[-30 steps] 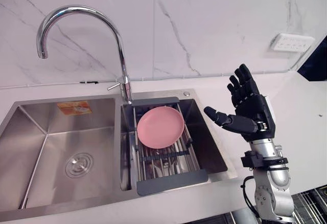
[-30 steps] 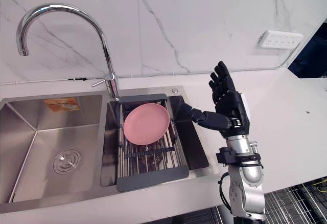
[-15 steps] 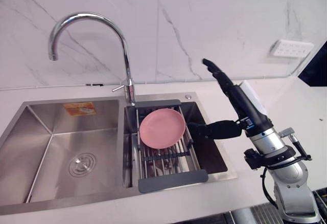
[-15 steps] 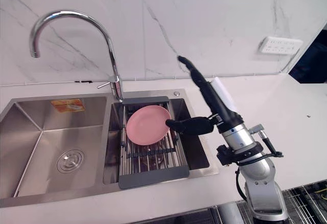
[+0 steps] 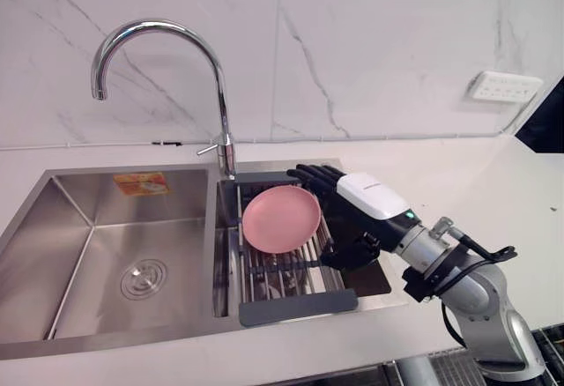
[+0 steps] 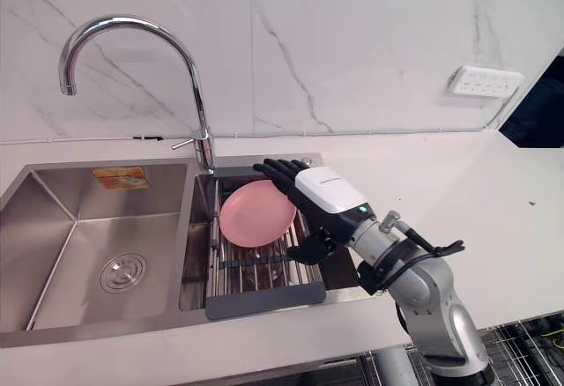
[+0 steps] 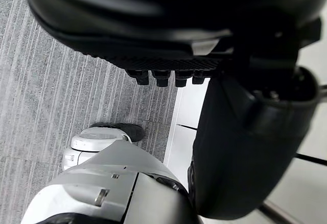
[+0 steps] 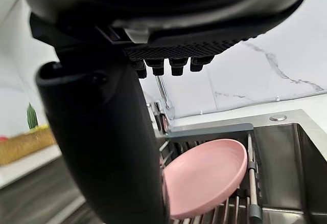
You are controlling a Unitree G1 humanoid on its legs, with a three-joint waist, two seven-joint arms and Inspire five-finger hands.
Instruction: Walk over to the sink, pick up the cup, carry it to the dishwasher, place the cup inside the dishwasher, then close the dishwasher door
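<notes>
Where the right arm extends over the right basin of the sink (image 5: 132, 218), the left eye view shows the right hand (image 5: 370, 201) held open and flat, gripping nothing. The pink plate (image 5: 280, 218), the one piece of tableware in view, leans tilted on the drain rack (image 5: 295, 305) in that basin, below the faucet (image 5: 154, 29). In the right eye view, the straight fingers (image 6: 278, 170) pass the plate's far right rim and the thumb (image 6: 304, 247) lies low beside the near right rim; contact cannot be determined. In the left wrist view, the left hand (image 7: 168, 29) hangs above grey carpet (image 7: 61, 81), fingers relaxed and holding nothing. In the right wrist view, the fingertips (image 8: 176, 66) stay uncurled above the plate, and the thumb (image 8: 107, 147) overlaps its edge.
</notes>
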